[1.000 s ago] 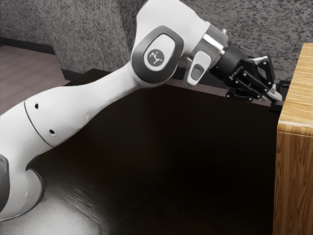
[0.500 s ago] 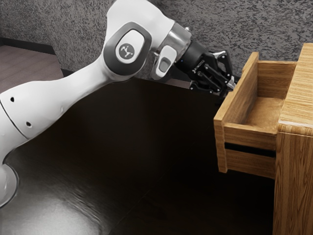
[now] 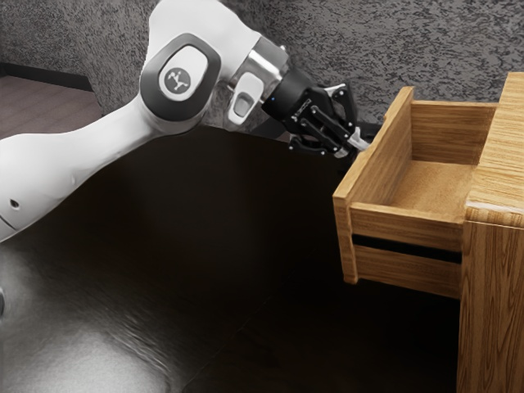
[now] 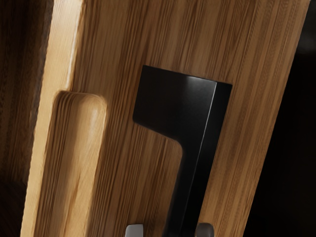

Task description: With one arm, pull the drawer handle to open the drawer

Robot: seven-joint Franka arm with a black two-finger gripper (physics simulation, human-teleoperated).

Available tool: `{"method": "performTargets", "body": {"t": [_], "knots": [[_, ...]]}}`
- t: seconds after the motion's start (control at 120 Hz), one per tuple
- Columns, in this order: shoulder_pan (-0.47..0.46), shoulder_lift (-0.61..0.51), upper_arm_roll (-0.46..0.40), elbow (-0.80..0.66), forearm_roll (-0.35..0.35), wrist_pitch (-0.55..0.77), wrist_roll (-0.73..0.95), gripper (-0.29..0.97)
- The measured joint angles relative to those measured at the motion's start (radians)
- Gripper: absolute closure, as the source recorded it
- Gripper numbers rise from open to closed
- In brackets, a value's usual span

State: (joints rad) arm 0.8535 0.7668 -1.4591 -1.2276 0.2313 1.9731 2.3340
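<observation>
The gripper (image 3: 359,146) appears clamped on the black handle (image 4: 195,128), with a fingertip (image 4: 134,230) on either side. The drawer (image 3: 409,184) stands well out from the cabinet (image 3: 491,278) front.

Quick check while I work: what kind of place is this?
Likely a simulated indoor room, perhaps a home or office: a light wooden cabinet with an open drawer, a dark glossy tabletop and a rough grey textured wall.

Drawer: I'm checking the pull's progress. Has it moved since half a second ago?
Yes. The drawer has slid further out of the cabinet, toward the exterior view's left.
</observation>
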Motion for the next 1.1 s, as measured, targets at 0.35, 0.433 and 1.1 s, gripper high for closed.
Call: {"method": "performTargets", "body": {"t": [0.35, 0.433, 1.1], "knots": [[0.089, -0.001, -0.041, -0.037, -0.028, -0.03, -0.014, 0.79], [0.093, -0.001, -0.044, -0.05, -0.031, -0.033, -0.016, 0.79], [0.15, 0.002, -0.052, -0.084, -0.04, -0.048, -0.018, 0.86]]}}
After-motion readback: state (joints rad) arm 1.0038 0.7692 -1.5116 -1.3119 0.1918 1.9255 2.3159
